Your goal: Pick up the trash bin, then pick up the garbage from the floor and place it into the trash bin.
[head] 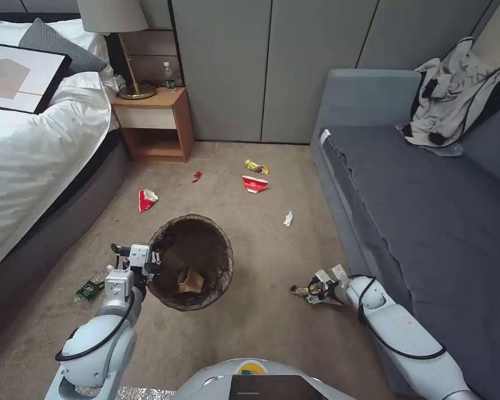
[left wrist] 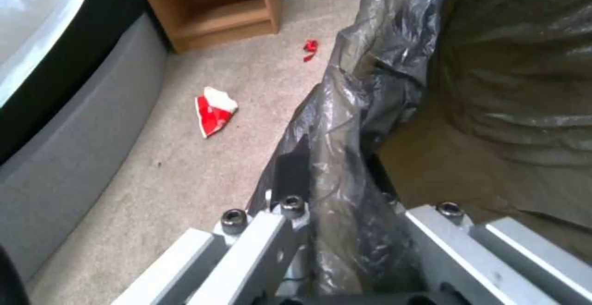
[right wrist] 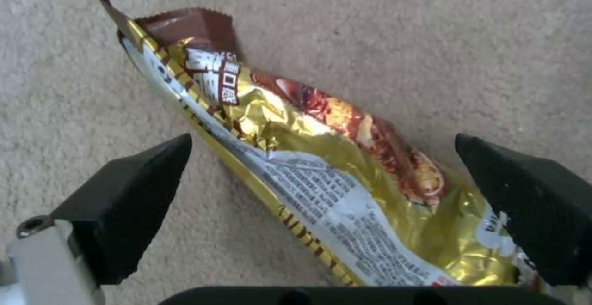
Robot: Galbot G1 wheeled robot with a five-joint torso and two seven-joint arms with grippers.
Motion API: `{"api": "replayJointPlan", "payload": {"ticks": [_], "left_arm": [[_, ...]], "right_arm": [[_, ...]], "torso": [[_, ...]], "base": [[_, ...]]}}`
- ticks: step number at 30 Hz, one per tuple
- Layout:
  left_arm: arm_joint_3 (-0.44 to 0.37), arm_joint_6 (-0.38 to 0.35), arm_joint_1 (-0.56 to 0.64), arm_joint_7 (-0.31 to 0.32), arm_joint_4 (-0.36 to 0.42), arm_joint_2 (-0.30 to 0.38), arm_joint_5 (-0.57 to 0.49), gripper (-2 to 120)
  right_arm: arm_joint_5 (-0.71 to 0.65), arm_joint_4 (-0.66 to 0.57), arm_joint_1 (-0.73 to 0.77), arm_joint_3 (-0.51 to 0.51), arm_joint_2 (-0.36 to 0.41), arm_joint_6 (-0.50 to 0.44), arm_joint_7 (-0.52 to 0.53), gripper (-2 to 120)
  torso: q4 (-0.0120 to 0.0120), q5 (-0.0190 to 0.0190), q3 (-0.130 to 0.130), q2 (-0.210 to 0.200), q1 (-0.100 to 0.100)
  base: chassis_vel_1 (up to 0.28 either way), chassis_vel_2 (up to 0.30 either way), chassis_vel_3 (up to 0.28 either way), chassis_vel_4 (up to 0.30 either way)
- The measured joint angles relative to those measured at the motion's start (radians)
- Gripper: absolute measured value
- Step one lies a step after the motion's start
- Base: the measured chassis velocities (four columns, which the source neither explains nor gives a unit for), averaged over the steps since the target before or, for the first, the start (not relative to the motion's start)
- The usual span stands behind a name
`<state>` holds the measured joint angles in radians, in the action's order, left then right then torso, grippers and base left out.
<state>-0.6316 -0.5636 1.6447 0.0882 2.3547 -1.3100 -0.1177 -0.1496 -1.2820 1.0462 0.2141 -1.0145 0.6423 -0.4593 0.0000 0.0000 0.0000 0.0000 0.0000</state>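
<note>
Right wrist view: my right pincer [right wrist: 321,194], spread around the gold wrapper [right wrist: 308,157], may close askew and the slick foil slide out, while my left pincer [left wrist: 345,222] pinches the trash bin [head: 191,261] rim.

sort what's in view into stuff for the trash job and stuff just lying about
Job:
round bag-lined trash bin, gripped by left hand
gold snack wrapper between right hand's open fingers
red-and-white carton
white paper wad

Lying about:
grey clothes on sofa
brass lamp
clear bottle
</note>
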Motion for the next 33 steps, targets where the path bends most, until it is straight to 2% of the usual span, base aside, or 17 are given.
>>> {"api": "replayJointPlan", "payload": {"ticks": [33], "left_arm": [[0.0, -0.003, 0.008, -0.001, 0.011, 0.0, 0.004, 3]], "right_arm": [[0.02, 0.065, -0.014, 0.006, -0.024, -0.024, -0.013, 100]], "torso": [[0.0, -0.0001, 0.0, 0.0, 0.0]], "base": [[0.0, 0.0, 0.0, 0.0]]}}
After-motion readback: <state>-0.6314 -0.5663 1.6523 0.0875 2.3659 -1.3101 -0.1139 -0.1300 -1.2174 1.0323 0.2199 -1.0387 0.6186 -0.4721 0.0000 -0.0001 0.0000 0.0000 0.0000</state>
